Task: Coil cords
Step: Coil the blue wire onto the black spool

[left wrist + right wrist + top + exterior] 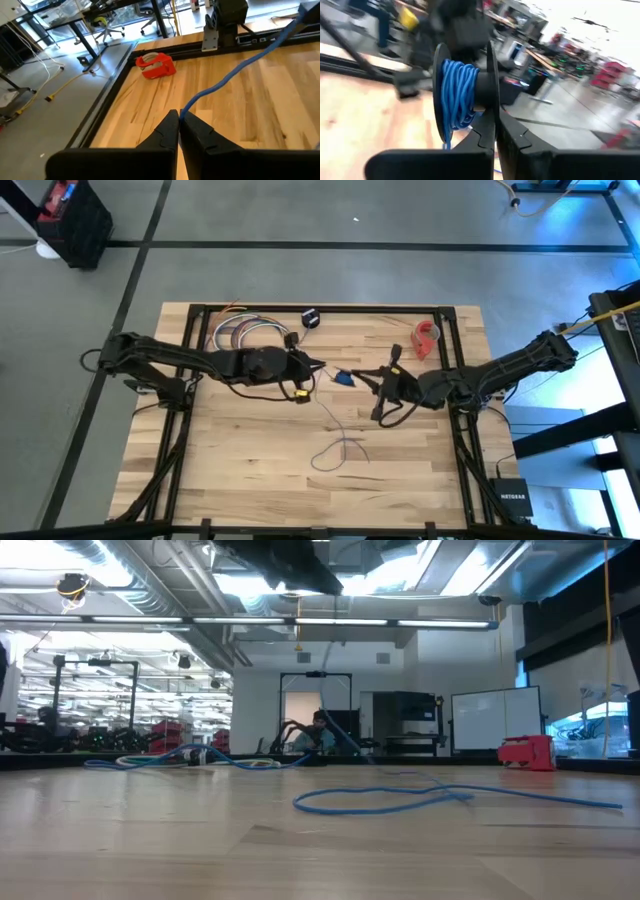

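A wooden table point(250, 450) is carrying a loose blue cord point(340, 448) trailing from centre toward its near edge. The left gripper point(179, 119) is pinching the cord; the right gripper point(495, 125) is clamping a cord-wound black spool point(462, 95).

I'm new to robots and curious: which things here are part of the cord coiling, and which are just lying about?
In the job: blue cord, spool, left hand pinching cord, right hand holding spool.
Lying about: red tape roll, coloured cable bundle.
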`<action>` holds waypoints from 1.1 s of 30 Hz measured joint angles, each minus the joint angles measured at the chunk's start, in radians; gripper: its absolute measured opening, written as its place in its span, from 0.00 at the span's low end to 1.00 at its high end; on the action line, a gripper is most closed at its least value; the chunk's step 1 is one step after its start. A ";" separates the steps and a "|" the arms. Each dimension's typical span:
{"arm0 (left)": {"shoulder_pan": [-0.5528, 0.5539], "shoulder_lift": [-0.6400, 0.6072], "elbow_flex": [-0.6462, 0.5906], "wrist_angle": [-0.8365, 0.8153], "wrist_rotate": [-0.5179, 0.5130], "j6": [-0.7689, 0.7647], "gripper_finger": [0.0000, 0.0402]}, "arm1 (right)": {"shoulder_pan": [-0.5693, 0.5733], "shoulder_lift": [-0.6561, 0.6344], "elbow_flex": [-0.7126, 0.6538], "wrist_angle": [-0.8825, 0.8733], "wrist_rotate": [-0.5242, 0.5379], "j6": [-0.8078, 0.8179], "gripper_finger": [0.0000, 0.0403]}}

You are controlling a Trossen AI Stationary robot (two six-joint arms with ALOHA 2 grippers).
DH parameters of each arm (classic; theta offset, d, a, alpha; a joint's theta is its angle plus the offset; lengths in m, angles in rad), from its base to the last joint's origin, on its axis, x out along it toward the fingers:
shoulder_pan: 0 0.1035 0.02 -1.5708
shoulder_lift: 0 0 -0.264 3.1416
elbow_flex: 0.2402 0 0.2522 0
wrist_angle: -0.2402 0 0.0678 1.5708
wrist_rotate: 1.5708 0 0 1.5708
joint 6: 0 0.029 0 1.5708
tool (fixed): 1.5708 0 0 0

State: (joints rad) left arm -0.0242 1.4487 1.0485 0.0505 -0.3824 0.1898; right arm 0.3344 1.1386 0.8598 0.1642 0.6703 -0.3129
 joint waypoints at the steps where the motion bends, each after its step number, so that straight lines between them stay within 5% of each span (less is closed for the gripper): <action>1: 0.000 -0.017 0.000 -0.010 0.001 -0.007 0.01 | 0.000 -0.001 -0.001 -0.002 0.019 -0.007 0.01; 13: 0.023 -0.161 0.001 -0.108 0.006 -0.084 0.01 | -0.001 0.010 -0.004 0.008 -0.086 0.004 0.01; 19: 0.026 -0.210 0.001 -0.115 0.015 -0.114 0.02 | -0.001 0.010 -0.004 -0.009 -0.065 0.017 0.01; 25: -0.004 -0.231 0.002 -0.083 0.136 -0.156 0.02 | -0.014 0.010 -0.004 -0.044 0.047 0.016 0.01; 33: -0.054 -0.221 0.002 0.049 0.150 -0.158 0.02 | -0.074 0.054 -0.011 -0.031 0.045 0.018 0.01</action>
State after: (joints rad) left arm -0.0785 1.2273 1.0504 0.0992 -0.2321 0.0315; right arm 0.2608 1.1922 0.8490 0.1328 0.7153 -0.2952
